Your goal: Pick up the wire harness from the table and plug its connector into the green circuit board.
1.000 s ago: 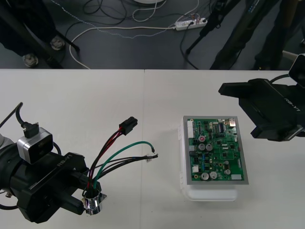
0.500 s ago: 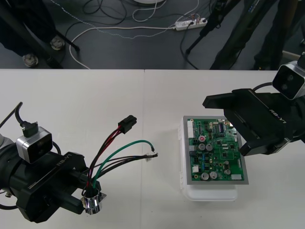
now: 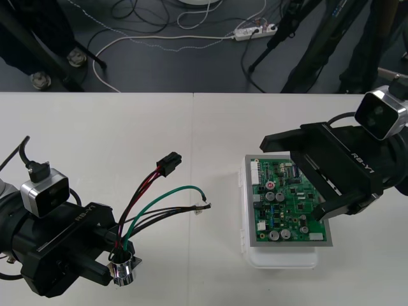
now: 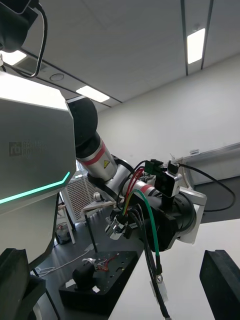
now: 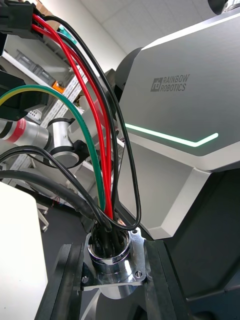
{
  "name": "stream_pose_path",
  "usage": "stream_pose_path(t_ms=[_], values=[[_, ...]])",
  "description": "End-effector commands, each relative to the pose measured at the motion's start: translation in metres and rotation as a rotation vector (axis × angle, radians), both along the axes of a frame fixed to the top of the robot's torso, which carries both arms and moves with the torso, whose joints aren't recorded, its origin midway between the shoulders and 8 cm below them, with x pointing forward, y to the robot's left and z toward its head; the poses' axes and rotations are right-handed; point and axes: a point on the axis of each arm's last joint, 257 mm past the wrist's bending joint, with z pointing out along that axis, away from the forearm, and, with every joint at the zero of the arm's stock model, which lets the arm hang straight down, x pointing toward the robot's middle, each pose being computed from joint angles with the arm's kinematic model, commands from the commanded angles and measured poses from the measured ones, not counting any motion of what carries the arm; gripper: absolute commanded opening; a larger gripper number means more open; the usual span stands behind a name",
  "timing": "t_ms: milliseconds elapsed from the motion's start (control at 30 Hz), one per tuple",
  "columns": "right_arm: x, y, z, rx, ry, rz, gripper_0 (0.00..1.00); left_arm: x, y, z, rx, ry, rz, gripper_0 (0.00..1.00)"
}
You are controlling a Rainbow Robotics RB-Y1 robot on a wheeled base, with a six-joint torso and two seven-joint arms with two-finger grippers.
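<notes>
My left gripper (image 3: 112,262) is at the table's near left, shut on the harness's round metal socket (image 3: 123,270). The red and black wires (image 3: 143,207) fan up and right from it to the small black plug (image 3: 169,165), which hangs free, left of the board. The left wrist view shows the socket (image 5: 115,254) clamped between the black fingers (image 5: 63,280). The green circuit board (image 3: 280,207) lies on its white base, right of centre. My right gripper (image 3: 292,180) hovers open over the board. From the right wrist, the held harness (image 4: 150,225) faces the open gripper (image 4: 120,290).
The white base (image 3: 284,258) juts out at the board's near side. A loose green wire end (image 3: 205,206) reaches toward the board. The table's far edge and dark floor with cables (image 3: 191,35) lie beyond.
My right gripper has moved left from the table's right side to above the board. The left gripper and harness have barely shifted.
</notes>
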Motion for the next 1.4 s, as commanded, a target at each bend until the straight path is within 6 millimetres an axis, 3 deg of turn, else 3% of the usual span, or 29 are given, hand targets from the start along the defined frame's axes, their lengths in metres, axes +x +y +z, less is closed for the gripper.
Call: stream_pose_path(t_ms=[33,267,567,1400], values=[[-0.002,0.02,0.007,-0.035,0.001,0.03,1.0,-0.017,0.004,0.012,0.014,0.022,-0.096,0.0],[0.018,0.035,-0.001,-0.067,0.013,-0.054,1.0,-0.017,0.004,0.013,0.013,0.02,-0.096,0.0],[0.034,0.057,0.016,-0.028,0.037,-0.092,1.0,-0.016,0.004,0.013,0.013,0.019,-0.097,0.0],[0.026,0.093,0.043,0.019,0.108,-0.014,1.0,-0.016,0.004,0.014,0.009,0.016,-0.097,0.0]])
